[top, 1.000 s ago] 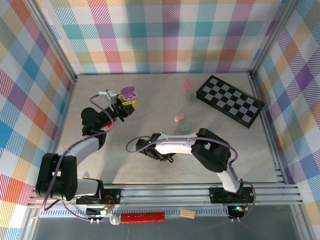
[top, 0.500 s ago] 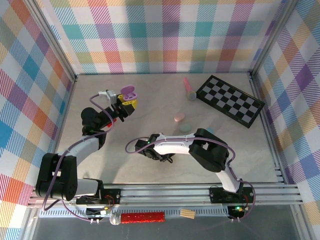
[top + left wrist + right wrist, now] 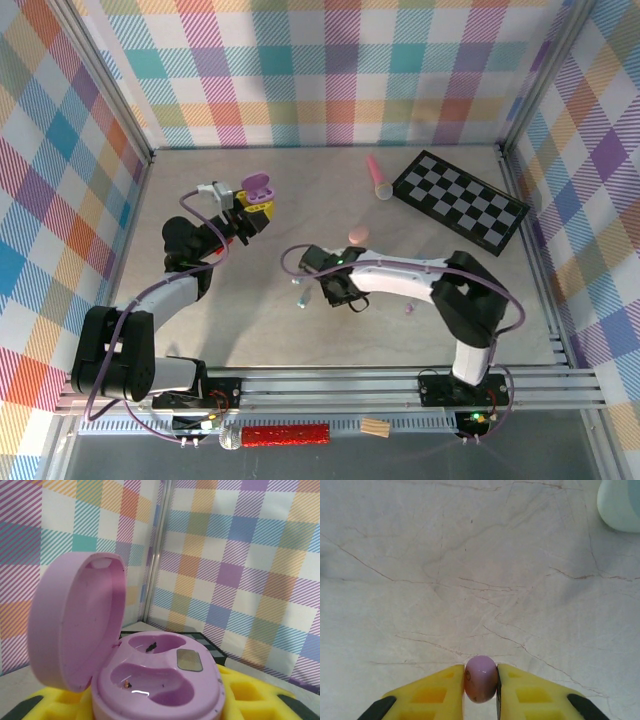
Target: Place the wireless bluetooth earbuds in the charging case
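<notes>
- Right claw (image 3: 481, 684): clamped on a purple bud (image 3: 480, 676), pinched at the very tips of its two yellow pads, low over the bare tabletop (image 3: 470, 570).
- Only the bud's rounded head sits between the pads. A hold this shallow on a smooth bulge could let it squirt out or twist during the carry.
- A mint case (image 3: 622, 502) lies at 1 o'clock of this claw in the wrist view, apart from it.
- From above, what looks like a loose blue bud (image 3: 303, 297) lies near the claw at 9 o'clock. A low swing could knock it away.
- Left claw (image 3: 250, 208): clamped on the purple case (image 3: 155, 680), at 10 o'clock of the right claw and well apart, with its lid (image 3: 75, 625) up and both wells bare.
- The wells are small and shaped. A bud arriving turned could jam on the rim, and pressing it could tilt the case or knock the lid shut.
</notes>
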Tool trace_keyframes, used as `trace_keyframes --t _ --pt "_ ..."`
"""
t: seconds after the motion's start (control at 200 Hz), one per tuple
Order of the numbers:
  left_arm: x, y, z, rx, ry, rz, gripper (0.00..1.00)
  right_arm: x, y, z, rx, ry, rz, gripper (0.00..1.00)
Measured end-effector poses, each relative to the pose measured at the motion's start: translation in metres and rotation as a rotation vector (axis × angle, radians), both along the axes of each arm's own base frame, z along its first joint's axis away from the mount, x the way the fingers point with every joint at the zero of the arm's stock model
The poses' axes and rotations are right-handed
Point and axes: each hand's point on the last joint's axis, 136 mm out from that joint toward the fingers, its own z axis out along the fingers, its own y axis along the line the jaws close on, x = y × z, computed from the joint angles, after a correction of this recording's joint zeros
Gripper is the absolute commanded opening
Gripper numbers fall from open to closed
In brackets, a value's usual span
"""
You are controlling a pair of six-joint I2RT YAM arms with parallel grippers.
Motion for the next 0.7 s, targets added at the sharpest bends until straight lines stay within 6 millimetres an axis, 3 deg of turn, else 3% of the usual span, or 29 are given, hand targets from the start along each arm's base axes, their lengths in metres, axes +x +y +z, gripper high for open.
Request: trace_keyframes --t 0.225,0.41,0.7 --pt "-0.003 -0.005 -0.007 0.011 0.003 -0.006 0.38 0.010 -0.011 0.016 0.281 0.080 -0.107 0.22" --pt "-0.015 -0.033 -0.021 0.062 -0.002 -0.051 0.38 0.011 -0.016 0.028 0.472 0.133 -0.164 0.22" --pt "-0.030 -0.063 -0.027 0.122 -0.040 -0.067 0.38 0.018 -0.024 0.072 0.755 0.140 -0.202 0.23"
